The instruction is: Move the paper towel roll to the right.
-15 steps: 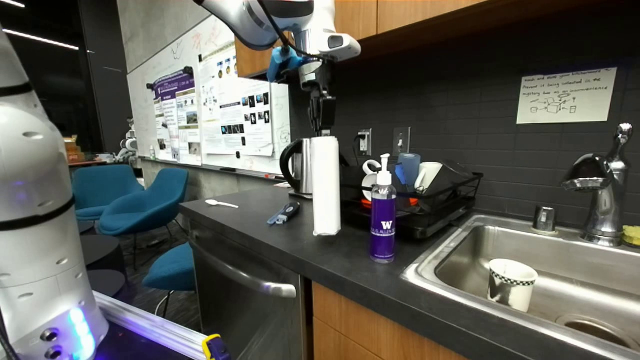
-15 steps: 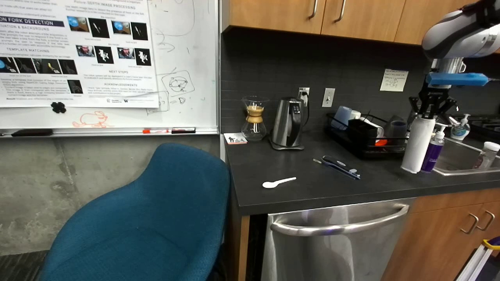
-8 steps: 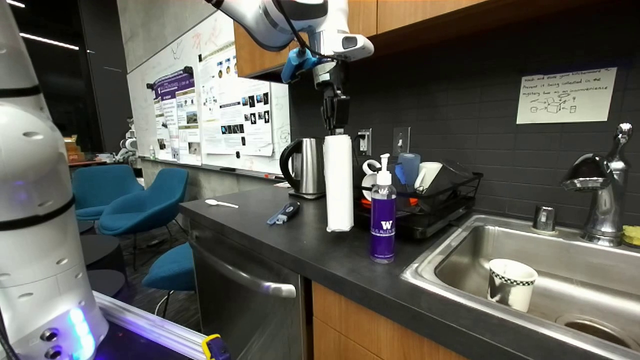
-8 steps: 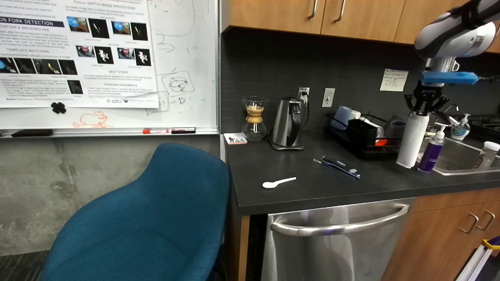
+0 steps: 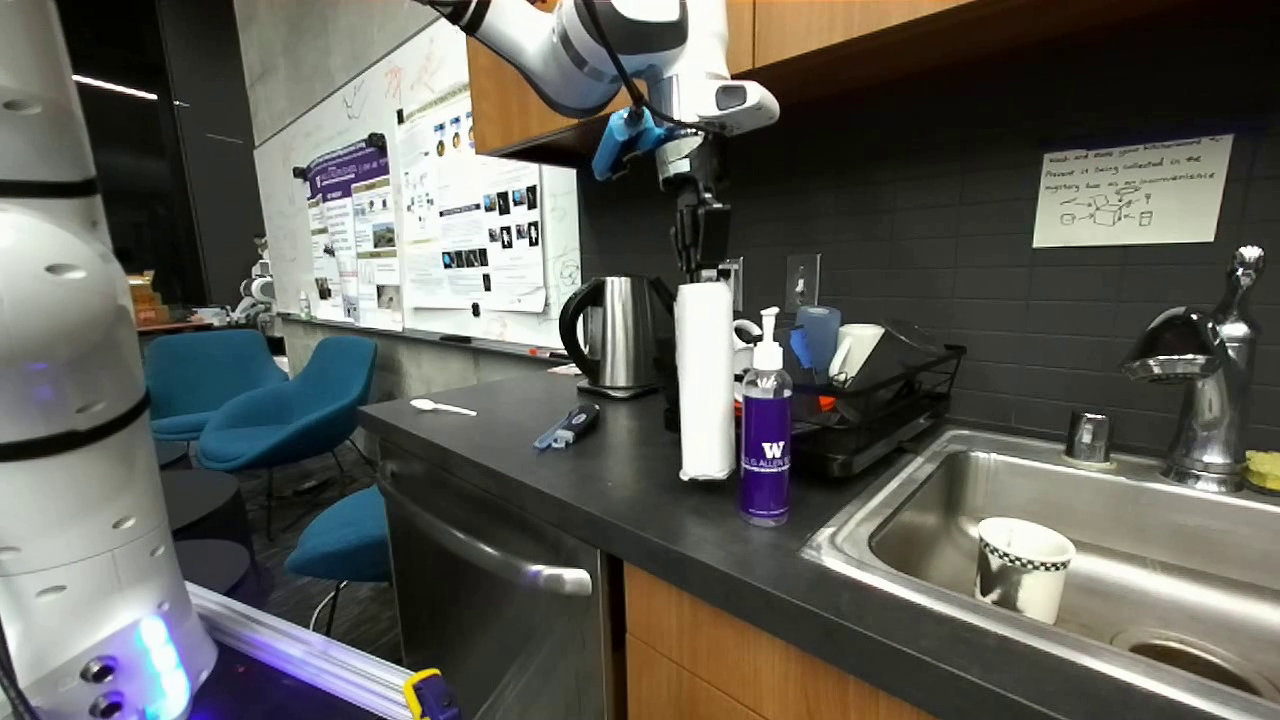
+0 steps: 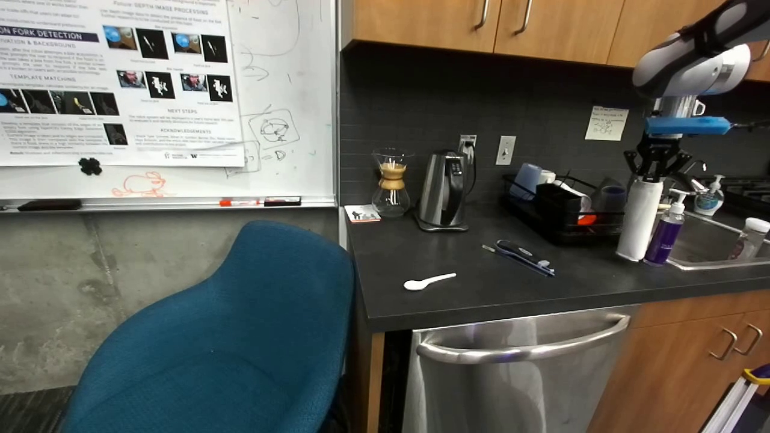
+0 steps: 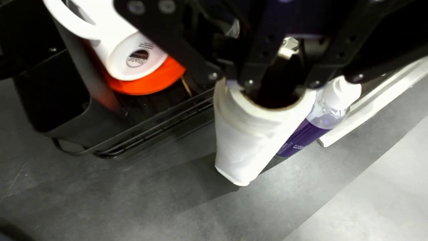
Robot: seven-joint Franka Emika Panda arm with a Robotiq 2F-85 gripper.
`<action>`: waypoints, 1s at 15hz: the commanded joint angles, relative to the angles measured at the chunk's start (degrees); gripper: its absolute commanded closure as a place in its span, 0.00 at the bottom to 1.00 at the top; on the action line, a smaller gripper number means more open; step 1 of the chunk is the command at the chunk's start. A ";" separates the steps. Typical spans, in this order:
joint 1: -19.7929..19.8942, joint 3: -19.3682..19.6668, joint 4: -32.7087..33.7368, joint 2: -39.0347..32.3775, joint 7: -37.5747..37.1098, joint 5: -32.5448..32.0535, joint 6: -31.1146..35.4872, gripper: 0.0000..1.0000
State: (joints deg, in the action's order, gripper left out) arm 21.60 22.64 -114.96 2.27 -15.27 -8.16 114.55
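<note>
Rightward has come the tall white paper towel roll (image 5: 706, 385) my hand (image 6: 651, 177) grips, near the purple plastic bottle (image 5: 766, 455): likely progress.

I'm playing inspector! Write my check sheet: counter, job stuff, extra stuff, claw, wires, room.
Surface: dark counter, several things on it.
Job's thing: paper towel roll, nearly upright, beside the purple bottle; can't tell whether they touch.
Clutter: white spoon, dark handled tool, steel kettle, loaded dish rack.
Claw: at the roll's top, seemingly gripping it.
Cables: black cable on the arm; plugged-in cord by the kettle.
Surroundings: sink holding a patterned cup, blue chair, whiteboard.
</note>
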 commanded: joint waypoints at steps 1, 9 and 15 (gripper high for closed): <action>0.81 0.48 2.79 -2.56 0.85 0.91 -0.89 0.49; 0.92 0.64 5.01 -4.63 0.54 1.89 -1.31 1.00; 0.79 0.57 5.07 -3.72 0.21 1.54 -1.69 1.00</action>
State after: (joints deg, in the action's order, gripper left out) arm 22.10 23.31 -111.29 -1.58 -15.28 -7.05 114.43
